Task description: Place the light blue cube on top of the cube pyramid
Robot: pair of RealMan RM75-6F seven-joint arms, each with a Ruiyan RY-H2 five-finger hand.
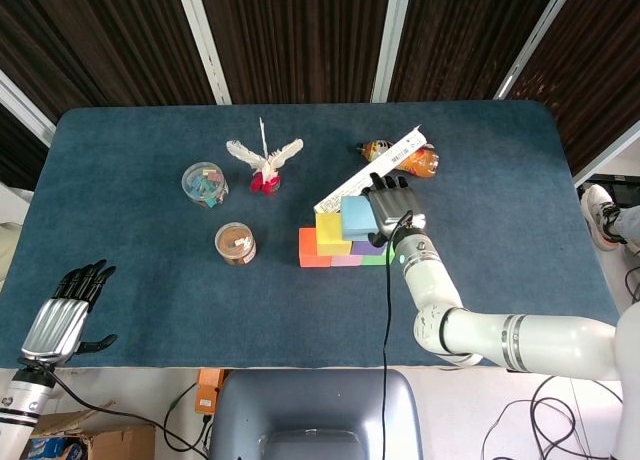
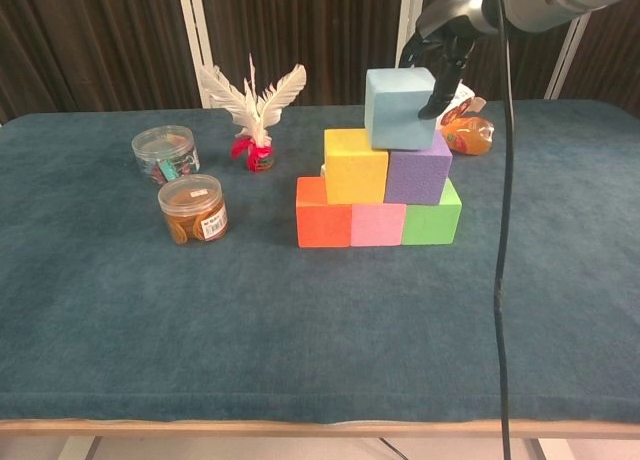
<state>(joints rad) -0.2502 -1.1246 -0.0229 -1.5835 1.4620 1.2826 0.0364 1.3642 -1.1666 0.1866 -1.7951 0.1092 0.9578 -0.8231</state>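
The light blue cube (image 1: 357, 216) (image 2: 400, 108) is at the top of the pyramid, its underside meeting the yellow cube (image 2: 355, 166) and the purple cube (image 2: 418, 172). Below them stand an orange-red cube (image 2: 323, 225), a pink cube (image 2: 377, 224) and a green cube (image 2: 432, 220). My right hand (image 1: 396, 205) (image 2: 440, 75) grips the light blue cube from its right and far side. Whether the cube's weight rests fully on the pyramid I cannot tell. My left hand (image 1: 65, 315) is held over the table's near left corner, fingers stretched out, holding nothing.
A white feather ornament (image 1: 264, 162) (image 2: 255, 105) stands behind the pyramid to the left. Two clear jars (image 2: 166, 153) (image 2: 196, 208) sit further left. An orange bottle (image 1: 415, 160) (image 2: 468, 134) and a white strip (image 1: 370, 180) lie just behind the pyramid.
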